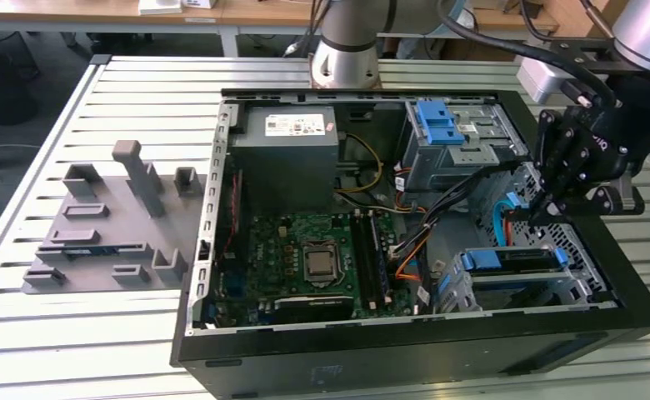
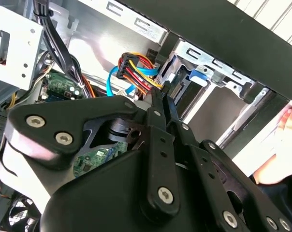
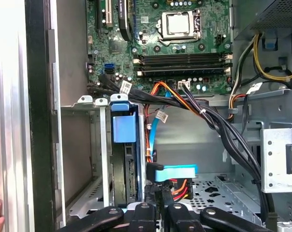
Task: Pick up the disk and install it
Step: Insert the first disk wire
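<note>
My gripper (image 1: 550, 215), fingers closed on a cable, hangs inside PC case (image 1: 414, 346) just above disk (image 1: 511, 260) seated in drive bay

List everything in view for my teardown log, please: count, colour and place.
computer case: one, black, open on the slatted table
power supply: one, grey, case's far corner
motherboard: one, green, case floor
disk: one, blue rails, seated in the near bay
blue latch: one, on the far drive cage
fixture block: one, grey, exterior view's left
arm: one, silver
pincer: one, black, above the cables beside the disk
</note>
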Robot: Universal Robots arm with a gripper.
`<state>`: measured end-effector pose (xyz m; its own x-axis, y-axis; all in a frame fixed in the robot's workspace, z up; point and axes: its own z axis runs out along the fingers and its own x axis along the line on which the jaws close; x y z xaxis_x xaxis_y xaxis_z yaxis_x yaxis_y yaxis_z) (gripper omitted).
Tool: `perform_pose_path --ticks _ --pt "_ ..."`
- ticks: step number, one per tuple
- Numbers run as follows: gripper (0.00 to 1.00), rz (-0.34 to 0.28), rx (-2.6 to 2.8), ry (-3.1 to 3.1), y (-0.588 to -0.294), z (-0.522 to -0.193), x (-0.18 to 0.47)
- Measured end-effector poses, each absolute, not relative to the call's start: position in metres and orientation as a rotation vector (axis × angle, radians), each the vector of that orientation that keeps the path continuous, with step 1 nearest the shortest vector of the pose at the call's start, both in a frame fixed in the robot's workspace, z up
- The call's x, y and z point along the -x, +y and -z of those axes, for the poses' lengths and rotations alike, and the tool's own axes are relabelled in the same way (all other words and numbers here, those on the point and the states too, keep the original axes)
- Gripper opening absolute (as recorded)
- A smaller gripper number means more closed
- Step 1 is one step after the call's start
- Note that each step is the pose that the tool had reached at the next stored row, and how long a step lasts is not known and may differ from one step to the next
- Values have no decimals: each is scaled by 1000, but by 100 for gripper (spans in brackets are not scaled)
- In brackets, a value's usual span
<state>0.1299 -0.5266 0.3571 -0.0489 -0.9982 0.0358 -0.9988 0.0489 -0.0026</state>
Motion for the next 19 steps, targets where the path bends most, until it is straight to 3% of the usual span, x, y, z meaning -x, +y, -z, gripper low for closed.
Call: perform_pose_path --ticks 19 --pt "16 -35 -2152 -2260 -533 -348 -130"
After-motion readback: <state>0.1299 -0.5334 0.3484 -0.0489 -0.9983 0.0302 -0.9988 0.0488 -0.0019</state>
